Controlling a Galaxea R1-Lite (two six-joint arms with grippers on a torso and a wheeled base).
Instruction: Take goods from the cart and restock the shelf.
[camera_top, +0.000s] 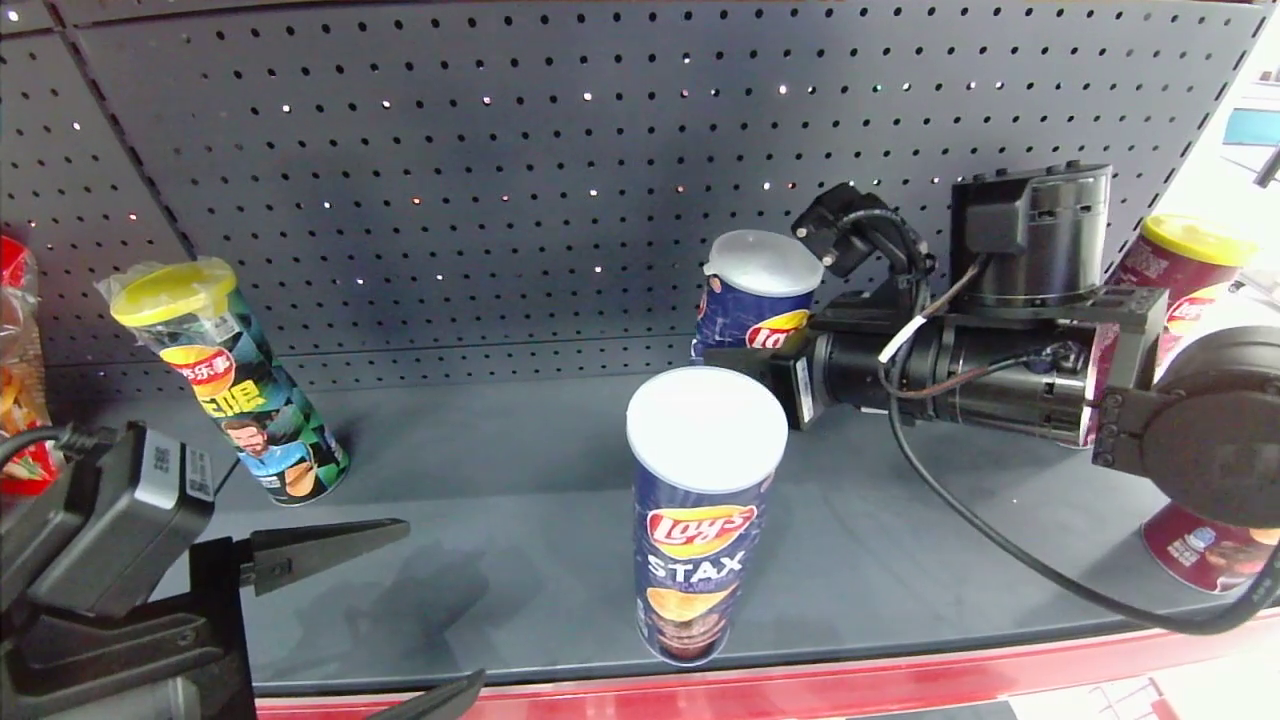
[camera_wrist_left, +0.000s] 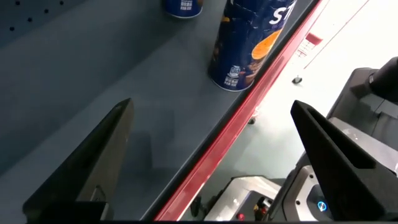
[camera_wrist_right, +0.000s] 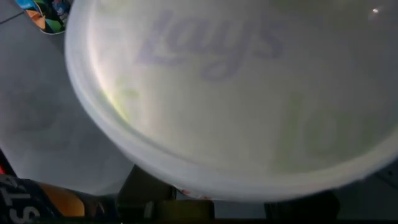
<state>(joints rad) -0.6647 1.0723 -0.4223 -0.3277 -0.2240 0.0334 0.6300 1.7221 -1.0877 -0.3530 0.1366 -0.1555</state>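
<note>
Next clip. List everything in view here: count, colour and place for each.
front blue can: one, blue with white lid, upright near the shelf's front edge, centre
rear blue can: one, blue with white lid, back by the pegboard
green can: one, teal-green with yellow lid, left on the shelf
maroon cans: at least two, dark red, right end, partly hidden by the right arm
snack bag: one, red-orange, far left edge
shelf: one, grey with red front lip
pegboard: one, grey, behind the shelf
left gripper: open, over the shelf's front left
right gripper: at the rear blue can's lower part
</note>
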